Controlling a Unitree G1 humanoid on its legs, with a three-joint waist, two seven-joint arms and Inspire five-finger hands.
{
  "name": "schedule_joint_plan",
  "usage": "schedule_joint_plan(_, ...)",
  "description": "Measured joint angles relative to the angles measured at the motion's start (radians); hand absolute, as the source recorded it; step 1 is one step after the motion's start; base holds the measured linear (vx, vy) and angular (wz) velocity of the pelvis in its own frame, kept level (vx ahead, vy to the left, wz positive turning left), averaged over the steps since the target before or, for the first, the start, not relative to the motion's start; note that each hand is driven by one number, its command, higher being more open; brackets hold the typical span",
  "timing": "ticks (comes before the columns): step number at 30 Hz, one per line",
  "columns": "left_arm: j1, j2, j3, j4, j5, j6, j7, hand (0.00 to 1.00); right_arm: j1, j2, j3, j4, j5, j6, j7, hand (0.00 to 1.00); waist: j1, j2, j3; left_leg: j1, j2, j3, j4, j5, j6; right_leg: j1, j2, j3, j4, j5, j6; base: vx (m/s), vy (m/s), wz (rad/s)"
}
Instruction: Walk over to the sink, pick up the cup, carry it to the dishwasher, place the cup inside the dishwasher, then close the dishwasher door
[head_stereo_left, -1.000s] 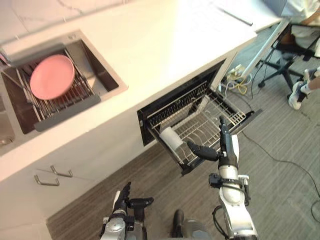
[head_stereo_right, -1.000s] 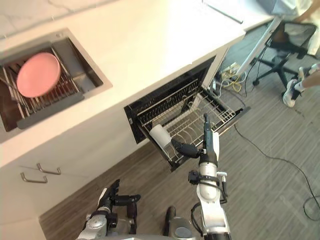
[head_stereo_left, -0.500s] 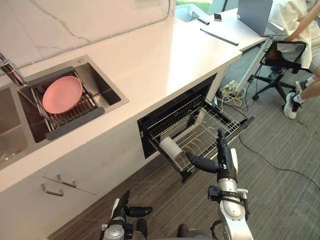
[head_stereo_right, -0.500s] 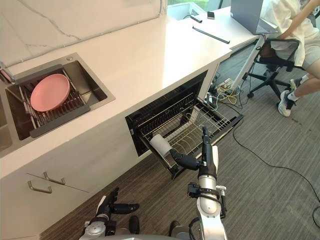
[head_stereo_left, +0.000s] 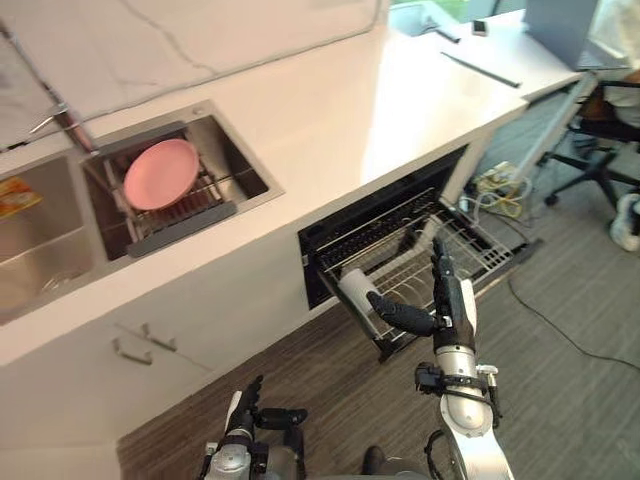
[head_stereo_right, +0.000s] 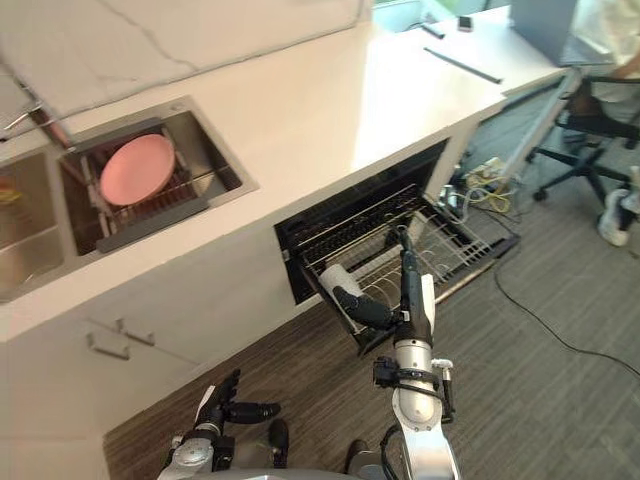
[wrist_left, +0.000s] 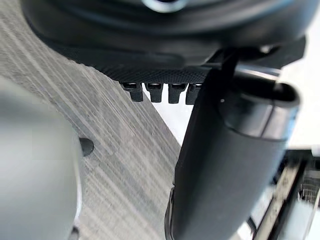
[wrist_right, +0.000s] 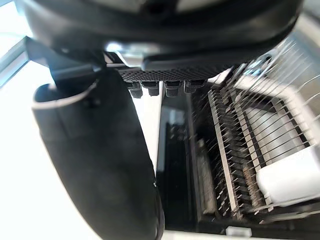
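The tabletop (head_stereo_left: 330, 110) across the upper middle of the frame is pale, glossy stone. The sink (head_stereo_left: 248, 172) at upper left is brushed steel, and the pink plate (head_stereo_left: 160, 173) in it looks smooth. The dishwasher rack (head_stereo_left: 470, 245) is thin shiny wire, its white cup (head_stereo_left: 357, 290) smooth. The floor (head_stereo_left: 560, 370) is matt grey wood-grain. My right hand (head_stereo_left: 449, 305) is matt black, with a finely dimpled palm.

no legible text or numbers anywhere, yellow item (head_stereo_left: 17, 196) in the sink (head_stereo_left: 50, 262) too small to read
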Motion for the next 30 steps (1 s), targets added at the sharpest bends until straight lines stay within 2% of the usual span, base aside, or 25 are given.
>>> schedule_joint_plan(2,-0.001,0.0,0.013,0.002,-0.001,0.0,0.002,1.0,-0.037,-0.002,-0.007,-0.005,-0.011,0.0,-0.021,1.0,-0.001,-0.004,0.002,-0.002,0.028,0.114,-0.001,0.005,0.002,0.015,-0.022,-0.057,-0.005,-0.008,0.013,0.08,0.048,0.7)
schedule_joint_plan(3,-0.001,0.0,0.013,0.003,-0.001,0.0,0.002,1.0,-0.046,-0.006,-0.009,-0.005,-0.012,0.0,-0.027,1.0,0.0,-0.003,0.002,-0.001,0.027,0.129,-0.008,0.008,0.004,0.015,-0.029,-0.067,-0.002,-0.011,0.02,0.1,0.09,0.53)
schedule_joint_plan(5,-0.002,-0.001,0.013,0.003,-0.001,0.0,0.006,1.0,-0.073,-0.017,-0.018,-0.005,-0.019,0.0,-0.03,1.0,0.012,-0.009,0.004,0.008,-0.003,0.131,-0.032,0.013,0.013,0.013,-0.058,-0.08,0.015,-0.024,0.042,0.13,0.107,0.31)
schedule_joint_plan(6,-0.001,0.003,0.013,0.007,-0.001,0.003,0.013,1.0,-0.082,-0.018,-0.025,-0.005,-0.031,0.0,-0.03,1.0,0.016,-0.014,0.003,0.009,-0.029,0.116,-0.007,-0.005,0.033,0.018,-0.09,-0.1,0.048,-0.049,0.069,0.17,0.116,0.35)
schedule_joint_plan(7,-0.001,0.004,0.013,0.008,0.0,0.003,0.014,1.0,-0.082,-0.017,-0.033,-0.005,-0.041,0.0,-0.03,1.0,0.016,-0.015,0.004,0.01,-0.041,0.106,0.006,-0.019,0.038,0.025,-0.107,-0.113,0.071,-0.064,0.08,0.28,0.195,0.56)
schedule_joint_plan(8,-0.003,0.004,0.018,0.015,0.0,0.003,0.014,1.0,-0.082,-0.017,-0.042,-0.005,-0.043,0.002,-0.031,1.0,0.015,-0.018,0.003,0.022,-0.066,0.086,0.03,-0.051,0.051,0.029,-0.151,-0.128,0.151,-0.099,0.098,0.25,0.178,0.52)
schedule_joint_plan(10,-0.003,0.004,0.034,0.033,0.0,0.003,0.015,1.0,-0.085,-0.028,-0.055,-0.003,-0.051,0.011,-0.03,1.0,0.01,-0.02,0.004,0.077,-0.102,0.062,0.027,-0.08,0.068,-0.003,-0.229,-0.124,0.38,-0.131,0.077,0.24,0.19,0.51)
schedule_joint_plan(11,0.01,0.009,0.036,0.028,-0.001,0.002,0.016,1.0,-0.091,-0.029,-0.053,-0.003,-0.057,0.011,-0.031,1.0,0.005,-0.039,0.005,0.134,-0.133,0.041,0.001,-0.088,0.08,-0.055,-0.301,-0.096,0.584,-0.119,0.022,0.24,0.176,0.43)
schedule_joint_plan(12,0.014,0.017,0.035,0.025,-0.006,0.002,0.018,1.0,-0.097,-0.026,-0.053,-0.002,-0.061,0.011,-0.032,1.0,0.001,-0.052,0.004,0.158,-0.145,0.027,-0.011,-0.091,0.085,-0.091,-0.323,-0.06,0.684,-0.102,-0.018,0.3,0.17,0.53)
schedule_joint_plan(13,0.019,0.032,0.034,0.025,-0.006,0.006,0.022,1.0,-0.098,-0.021,-0.043,-0.002,-0.073,0.01,-0.031,1.0,-0.005,-0.072,-0.007,0.188,-0.157,0.0,-0.031,-0.094,0.089,-0.161,-0.32,0.021,0.807,-0.138,-0.022,0.28,0.084,0.67)
schedule_joint_plan(14,0.021,0.035,0.033,0.025,-0.007,0.006,0.023,1.0,-0.103,-0.022,-0.034,-0.002,-0.086,0.009,-0.031,1.0,-0.01,-0.081,-0.014,0.21,-0.155,-0.03,-0.047,-0.094,0.09,-0.209,-0.288,0.066,0.836,-0.172,-0.016,0.28,0.058,0.71)
schedule_joint_plan(15,0.021,0.035,0.033,0.025,-0.01,0.006,0.023,1.0,-0.107,-0.022,-0.032,-0.002,-0.089,0.009,-0.03,1.0,-0.011,-0.082,-0.014,0.218,-0.151,-0.045,-0.054,-0.094,0.09,-0.232,-0.264,0.082,0.825,-0.186,-0.013,0.28,0.018,0.71)
schedule_joint_plan(17,0.017,0.028,0.03,0.024,-0.012,0.006,0.022,1.0,-0.135,-0.024,-0.031,-0.002,-0.097,0.009,-0.026,1.0,-0.019,-0.08,-0.013,0.238,-0.137,-0.101,-0.062,-0.095,0.086,-0.307,-0.161,0.166,0.693,-0.21,-0.011,0.25,-0.032,0.73)
schedule_joint_plan(18,0.018,0.027,0.03,0.024,-0.012,0.006,0.022,1.0,-0.141,-0.026,-0.031,-0.002,-0.097,0.009,-0.026,1.0,-0.022,-0.079,-0.013,0.242,-0.133,-0.115,-0.059,-0.098,0.081,-0.322,-0.133,0.193,0.648,-0.209,-0.009,0.27,-0.097,0.74)
schedule_joint_plan(19,0.022,0.03,0.029,0.024,-0.012,0.006,0.022,1.0,-0.145,-0.035,-0.031,-0.004,-0.098,0.009,-0.025,1.0,-0.024,-0.082,-0.014,0.256,-0.13,-0.128,-0.053,-0.112,0.058,-0.336,-0.084,0.243,0.532,-0.185,0.007,0.28,-0.112,0.73)
schedule_joint_plan(20,0.027,0.04,0.026,0.032,-0.012,0.006,0.022,1.0,-0.14,-0.042,-0.031,-0.003,-0.099,0.009,-0.025,1.0,-0.029,-0.093,-0.022,0.271,-0.145,-0.143,-0.039,-0.135,0.033,-0.331,-0.067,0.279,0.453,-0.089,0.011,0.23,-0.098,0.69)
schedule_joint_plan(23,0.047,0.01,0.035,0.028,-0.007,0.003,0.021,1.0,-0.113,-0.098,-0.024,-0.018,-0.102,0.01,-0.017,1.0,-0.019,-0.037,-0.045,0.27,-0.091,-0.14,-0.014,-0.137,0.025,-0.261,-0.034,0.245,0.367,-0.071,-0.006,0.21,-0.061,0.23)
schedule_joint_plan(24,0.048,0.008,0.037,0.028,-0.003,0.003,0.02,1.0,-0.107,-0.104,-0.025,-0.028,-0.104,0.01,-0.014,1.0,-0.021,-0.032,-0.048,0.269,-0.086,-0.14,-0.016,-0.134,0.019,-0.255,-0.029,0.24,0.353,-0.066,-0.006,0.24,-0.095,0.06)
schedule_joint_plan(25,0.048,0.008,0.044,0.029,0.0,0.004,0.013,1.0,-0.099,-0.114,-0.027,-0.044,-0.109,0.01,-0.009,1.0,-0.023,-0.031,-0.048,0.269,-0.081,-0.14,-0.025,-0.121,-0.001,-0.244,-0.022,0.235,0.325,-0.056,-0.007,0.18,-0.056,0.03)
schedule_joint_plan(27,0.05,0.006,0.055,0.03,0.0,0.006,0.011,1.0,-0.09,-0.123,-0.031,-0.052,-0.119,0.009,0.004,1.0,-0.027,-0.032,-0.048,0.269,-0.08,-0.143,-0.026,-0.099,-0.018,-0.212,-0.017,0.232,0.266,-0.03,-0.005,0.14,-0.028,0.0)
schedule_joint_plan(28,0.05,0.007,0.055,0.03,0.001,0.006,0.01,1.0,-0.087,-0.124,-0.035,-0.053,-0.119,0.009,0.01,1.0,-0.027,-0.032,-0.048,0.265,-0.084,-0.145,-0.009,-0.089,-0.018,-0.19,-0.019,0.232,0.232,-0.013,-0.003,0.12,0.033,0.03)
schedule_joint_plan(29,0.05,0.014,0.057,0.029,0.002,0.006,0.004,1.0,-0.086,-0.121,-0.035,-0.053,-0.119,0.009,0.016,1.0,-0.023,-0.041,-0.044,0.236,-0.102,-0.153,0.066,-0.083,-0.021,-0.156,-0.043,0.233,0.19,0.005,0.005,0.08,0.063,0.08)
schedule_joint_plan(30,0.051,0.016,0.057,0.027,0.002,0.002,0.001,1.0,-0.086,-0.114,-0.037,-0.05,-0.119,0.009,0.018,1.0,-0.021,-0.055,-0.037,0.245,-0.11,-0.15,0.002,-0.131,0.006,-0.125,-0.064,0.234,0.167,0.015,0.019,0.06,0.076,0.13)
